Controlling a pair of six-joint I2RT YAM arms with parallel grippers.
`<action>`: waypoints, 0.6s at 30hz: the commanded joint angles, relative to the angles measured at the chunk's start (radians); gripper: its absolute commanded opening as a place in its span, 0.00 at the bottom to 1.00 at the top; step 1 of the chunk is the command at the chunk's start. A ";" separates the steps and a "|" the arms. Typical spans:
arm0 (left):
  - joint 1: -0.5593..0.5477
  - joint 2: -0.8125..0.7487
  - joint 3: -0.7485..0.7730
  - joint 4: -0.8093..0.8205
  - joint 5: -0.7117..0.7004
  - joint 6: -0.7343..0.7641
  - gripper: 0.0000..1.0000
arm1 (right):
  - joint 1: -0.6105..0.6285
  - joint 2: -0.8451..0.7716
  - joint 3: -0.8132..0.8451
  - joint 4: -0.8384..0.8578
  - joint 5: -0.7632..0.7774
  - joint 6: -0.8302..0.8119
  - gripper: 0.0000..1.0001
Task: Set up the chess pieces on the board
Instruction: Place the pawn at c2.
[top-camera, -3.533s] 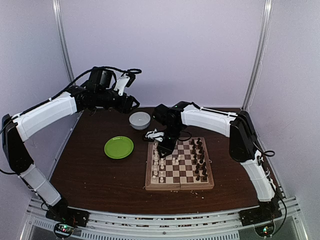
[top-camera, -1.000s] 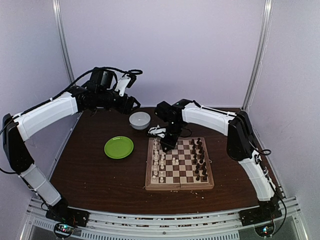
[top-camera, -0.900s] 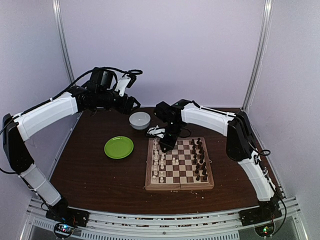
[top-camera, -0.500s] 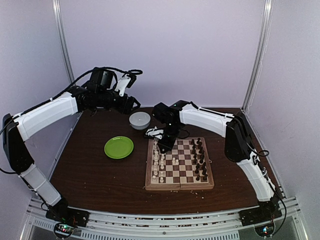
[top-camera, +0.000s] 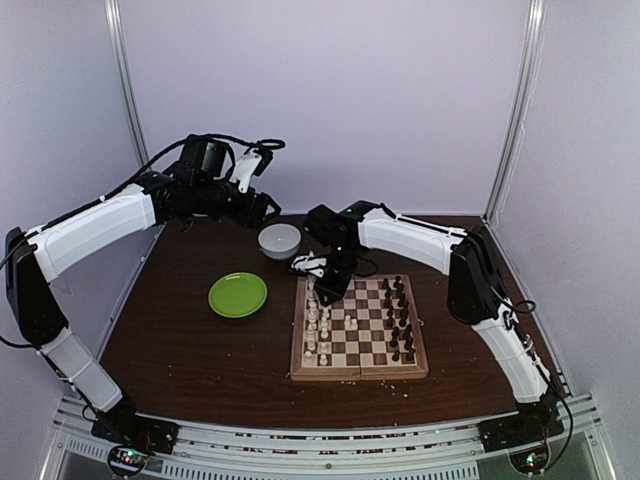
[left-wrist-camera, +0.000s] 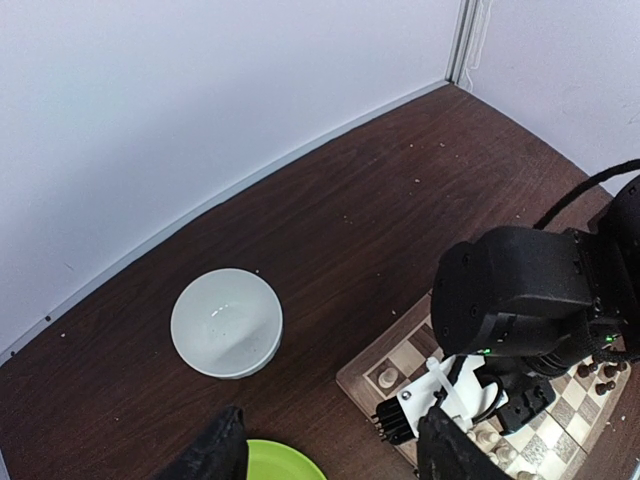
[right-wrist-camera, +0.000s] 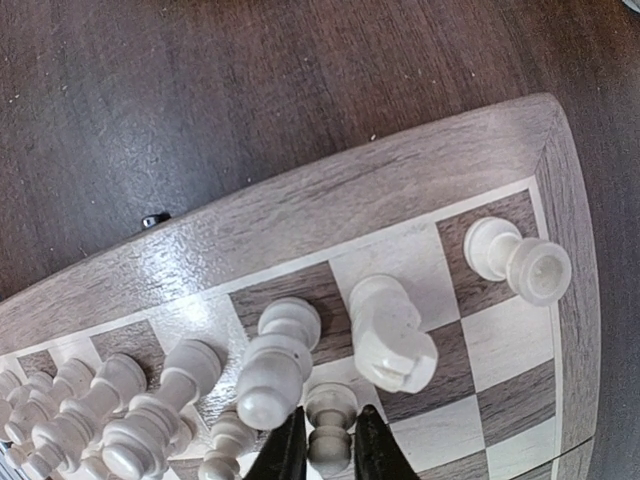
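Note:
The board (top-camera: 358, 374) lies right of centre, with cream-white chess pieces (top-camera: 318, 320) along its left side and dark ones (top-camera: 398, 315) along its right. My right gripper (top-camera: 328, 290) is down over the board's far-left corner. In the right wrist view its fingertips (right-wrist-camera: 328, 450) stand narrowly open on either side of an upright white pawn (right-wrist-camera: 330, 420), with thin gaps. A knight (right-wrist-camera: 392, 335), a rook (right-wrist-camera: 515, 258) and a bishop (right-wrist-camera: 275, 365) stand just beyond it. My left gripper (top-camera: 262, 208) hovers high at the back left, open (left-wrist-camera: 335, 460) and empty.
A white bowl (top-camera: 279, 240) sits behind the board's far-left corner, empty in the left wrist view (left-wrist-camera: 226, 322). A round green plate (top-camera: 238, 295) lies left of the board. Pale crumbs dot the dark table. The enclosure walls stand close behind.
My right arm has edged slightly farther back over the board's far-left corner. The left arm has stayed still.

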 joint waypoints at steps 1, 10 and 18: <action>-0.004 -0.002 0.031 0.012 0.008 0.000 0.59 | 0.005 0.014 0.017 -0.005 0.020 0.007 0.21; -0.003 0.001 0.029 0.012 0.009 0.001 0.59 | 0.005 -0.073 -0.042 -0.001 0.030 0.007 0.26; -0.007 0.012 0.029 0.014 0.015 -0.004 0.60 | -0.005 -0.306 -0.294 0.062 0.051 0.000 0.30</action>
